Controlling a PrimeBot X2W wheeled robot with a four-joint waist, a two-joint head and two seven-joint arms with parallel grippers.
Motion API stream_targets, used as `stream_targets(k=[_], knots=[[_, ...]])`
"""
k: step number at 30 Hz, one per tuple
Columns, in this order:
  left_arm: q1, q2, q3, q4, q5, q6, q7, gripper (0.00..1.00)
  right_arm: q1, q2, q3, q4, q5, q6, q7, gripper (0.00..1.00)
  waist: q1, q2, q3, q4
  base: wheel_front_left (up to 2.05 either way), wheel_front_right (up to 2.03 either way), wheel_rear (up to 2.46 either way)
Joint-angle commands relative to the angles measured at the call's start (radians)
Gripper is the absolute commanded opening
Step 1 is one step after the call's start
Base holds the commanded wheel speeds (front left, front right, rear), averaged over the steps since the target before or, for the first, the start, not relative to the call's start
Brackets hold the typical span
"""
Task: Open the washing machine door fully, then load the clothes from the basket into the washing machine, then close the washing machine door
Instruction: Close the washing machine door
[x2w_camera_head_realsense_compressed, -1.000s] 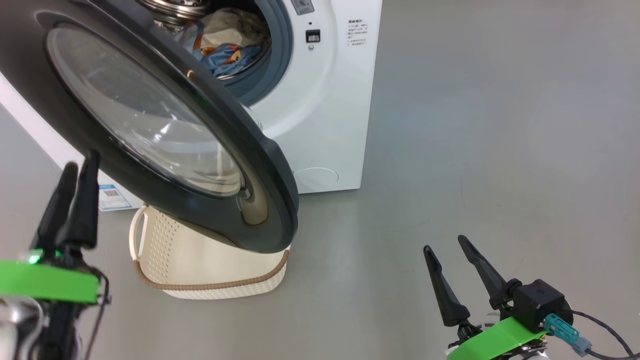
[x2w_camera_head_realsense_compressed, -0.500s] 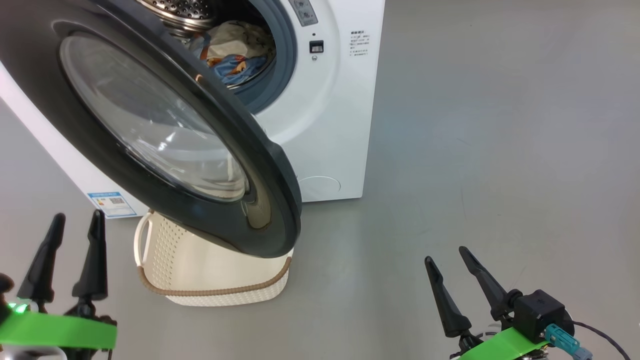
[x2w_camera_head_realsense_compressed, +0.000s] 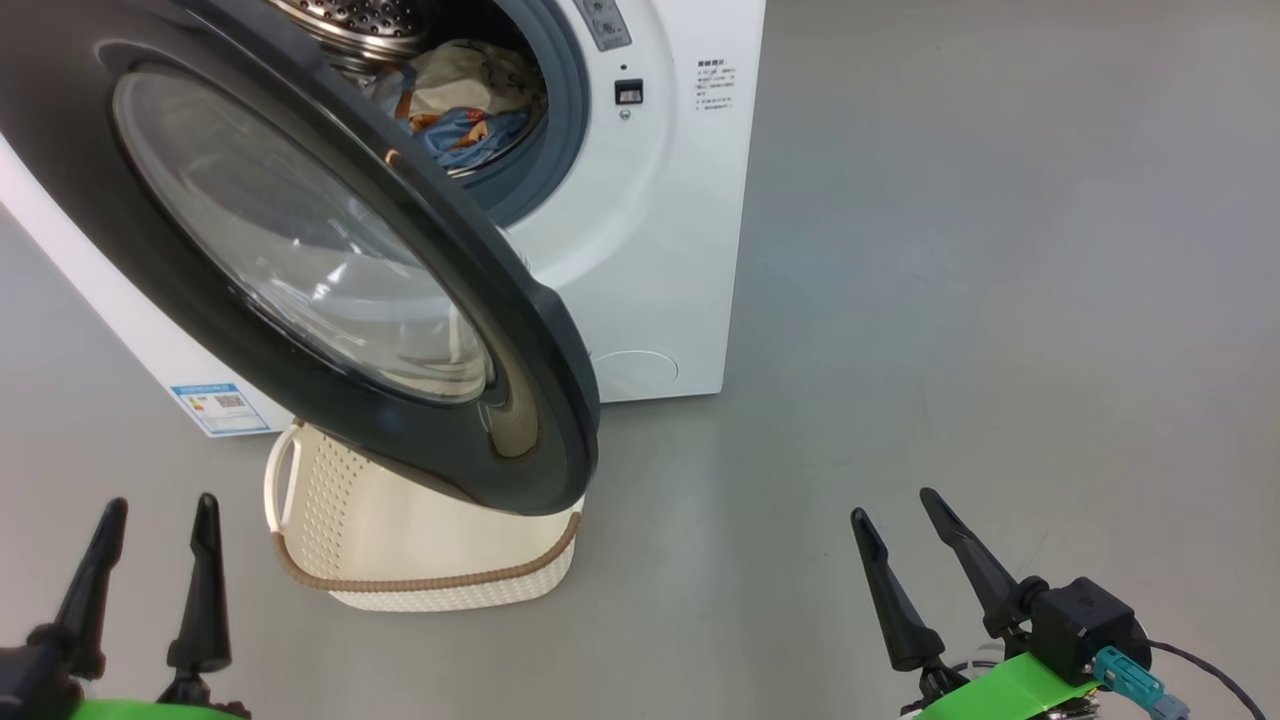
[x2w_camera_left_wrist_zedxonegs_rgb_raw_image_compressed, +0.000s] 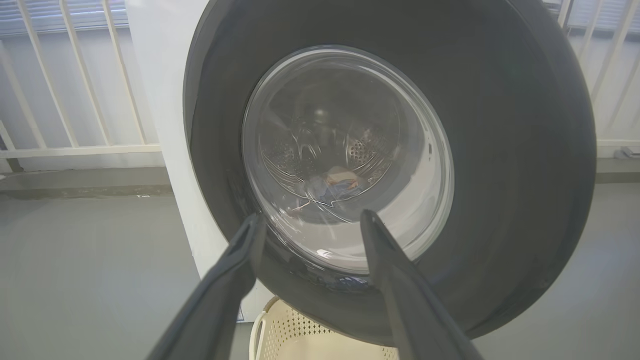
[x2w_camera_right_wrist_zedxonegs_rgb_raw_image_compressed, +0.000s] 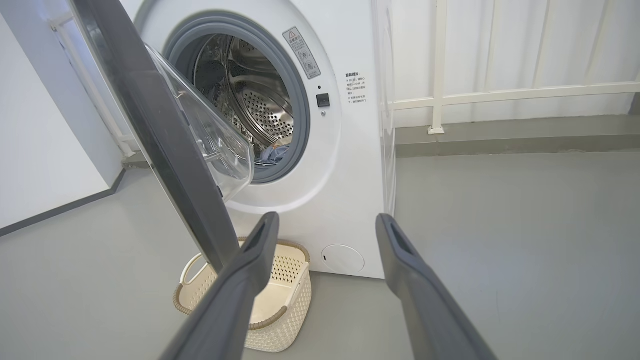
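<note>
While the glossy door (x2w_camera_head_realsense_compressed: 300, 240) gapes, crumpled clothes (x2w_camera_head_realsense_compressed: 460, 105) lie in the perforated drum (x2w_camera_head_realsense_compressed: 355, 15).

Left fingers (x2w_camera_head_realsense_compressed: 205, 590) lower, apart from the washing machine door (x2w_camera_head_realsense_compressed: 550, 350)

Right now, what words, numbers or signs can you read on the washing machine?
Nothing is sharp enough to quote.
Blue label sticker, low on the washing machine: a square code, print too small to read.
Grey sticker, upper front: a red warning triangle, words too small.
Black printed lines on the white front: too blurred.
</note>
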Motion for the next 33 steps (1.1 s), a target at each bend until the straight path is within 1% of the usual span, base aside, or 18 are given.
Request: stream_targets(k=[1,3,4,5,7,13,21,33], knots=[[-0.008,0.007,0.051,-0.037,0.035,0.001,-0.006,1.00,-0.003,0.005,0.021,-0.030,-0.006,0.001,-0.012,1.00,0.0000,-0.0001,0.002,0.000,0.00,0.00,0.00],[0.007,-0.012,0.058,-0.045,0.063,0.000,-0.006,1.00,-0.004,0.005,0.021,-0.031,-0.006,0.001,-0.012,1.00,0.0000,-0.0001,0.003,-0.001,0.00,0.00,0.00],[0.023,-0.033,0.064,-0.053,0.082,0.000,-0.006,1.00,-0.005,0.005,0.020,-0.031,-0.005,0.001,-0.012,1.00,0.0000,-0.0001,0.004,-0.002,0.00,0.00,0.00],[0.023,-0.033,0.064,-0.053,0.082,0.000,-0.006,1.00,-0.005,0.005,0.020,-0.031,-0.005,0.001,-0.012,1.00,0.0000,-0.0001,0.004,-0.002,0.00,0.00,0.00],[0.037,-0.053,0.072,-0.058,0.092,-0.001,-0.006,1.00,-0.006,0.005,0.020,-0.031,-0.005,0.001,-0.012,1.00,0.0000,-0.0001,0.004,-0.003,0.00,0.00,0.00],[0.057,-0.085,0.088,-0.062,0.116,-0.002,-0.006,1.00,-0.006,0.005,0.019,-0.032,-0.005,0.001,-0.012,1.00,0.0000,-0.0001,0.006,-0.004,0.00,0.00,0.00],[0.065,-0.107,0.109,-0.065,0.138,-0.002,-0.006,1.00,-0.010,0.005,0.018,-0.030,-0.006,0.001,-0.012,1.00,0.0000,-0.0001,0.009,-0.002,0.00,0.00,0.00],[0.064,-0.112,0.106,-0.059,0.139,-0.003,-0.006,1.00,-0.014,0.005,0.018,-0.028,-0.007,0.001,-0.012,1.00,0.0000,-0.0001,0.010,-0.001,0.00,0.00,0.00]])
